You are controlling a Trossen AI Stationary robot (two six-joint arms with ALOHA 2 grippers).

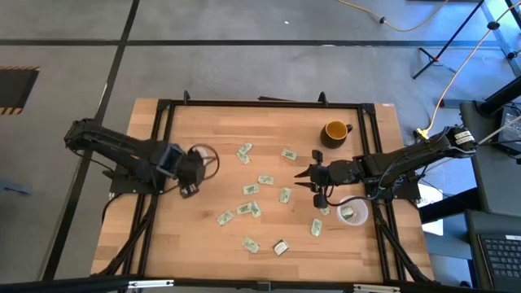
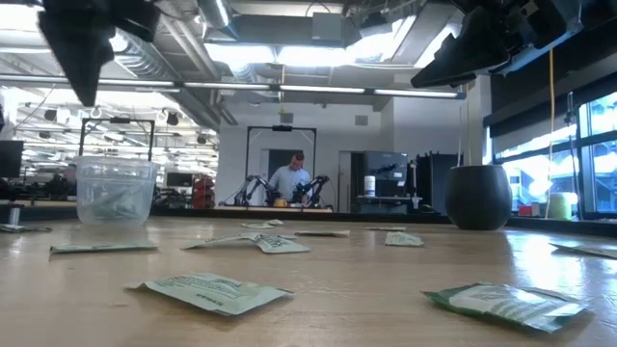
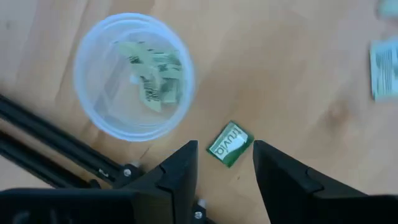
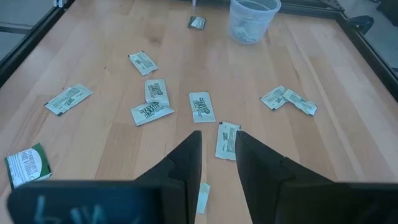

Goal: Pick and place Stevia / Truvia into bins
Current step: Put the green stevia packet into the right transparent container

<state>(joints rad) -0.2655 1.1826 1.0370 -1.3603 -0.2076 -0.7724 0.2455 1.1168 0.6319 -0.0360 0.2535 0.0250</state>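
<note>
Low view backlit: ceiling lights [image 2: 318, 53] glare, mug [image 2: 477, 197] beneath silhouetted, near packets [image 2: 214, 292] blurred; high view evenly bright.

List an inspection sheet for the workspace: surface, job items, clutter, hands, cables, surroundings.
Surface: wooden table in a black frame, no spills seen.
Job's things: about a dozen loose packets scattered mid-table. Left cup and right cup each hold some. One green packet lies beside the left cup.
Clutter: black mug at the far side.
Hands: left hand open above the green packet. Right hand open, empty, over mid-table.
Cables: yellow cable on the floor, off the table.
Surroundings: person far behind, tripod, keyboard.
</note>
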